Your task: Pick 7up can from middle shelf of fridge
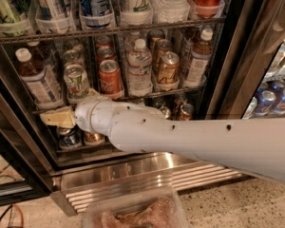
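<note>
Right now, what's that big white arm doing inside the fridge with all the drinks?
That's a robot's arm reaching into the fridge to get the 7up can. The can stands on the middle shelf, just left of a red can. The gripper is a little below the 7up can and to its left, by the shelf's front edge. It hasn't grabbed the can yet.

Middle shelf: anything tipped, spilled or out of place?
Nothing stands out. On the middle shelf the 7up can, Coke can and water bottle stand upright in their rows, with no spill visible. The gripper sits at the shelf's front edge, below-left of the 7up can.
</note>
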`<state>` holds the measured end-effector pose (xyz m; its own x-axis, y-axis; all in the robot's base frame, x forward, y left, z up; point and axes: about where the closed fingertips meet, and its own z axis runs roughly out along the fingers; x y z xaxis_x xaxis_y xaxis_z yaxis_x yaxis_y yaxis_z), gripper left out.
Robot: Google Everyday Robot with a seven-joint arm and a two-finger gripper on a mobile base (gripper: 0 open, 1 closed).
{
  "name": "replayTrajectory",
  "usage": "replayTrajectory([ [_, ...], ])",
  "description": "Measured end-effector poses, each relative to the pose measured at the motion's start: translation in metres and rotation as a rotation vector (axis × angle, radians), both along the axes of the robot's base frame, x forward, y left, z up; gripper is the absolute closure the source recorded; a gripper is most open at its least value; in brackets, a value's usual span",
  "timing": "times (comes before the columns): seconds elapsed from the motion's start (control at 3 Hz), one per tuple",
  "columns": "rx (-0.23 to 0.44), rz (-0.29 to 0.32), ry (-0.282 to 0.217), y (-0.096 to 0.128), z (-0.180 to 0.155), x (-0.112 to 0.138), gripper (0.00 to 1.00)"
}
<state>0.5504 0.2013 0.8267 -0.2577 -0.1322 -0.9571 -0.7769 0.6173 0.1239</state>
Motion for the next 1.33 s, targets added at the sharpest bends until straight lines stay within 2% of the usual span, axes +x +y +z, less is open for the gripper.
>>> replayTrajectory([
  [0.33,0.009,0.008,-0.001,0.001,0.001,-0.001,0.17],
  [0.67,0.009,0.010,-0.012,-0.001,0.001,0.000,0.17],
  [1.33,-0.056,-0.036,-0.085,-0.017,0.004,0.017,0.21],
])
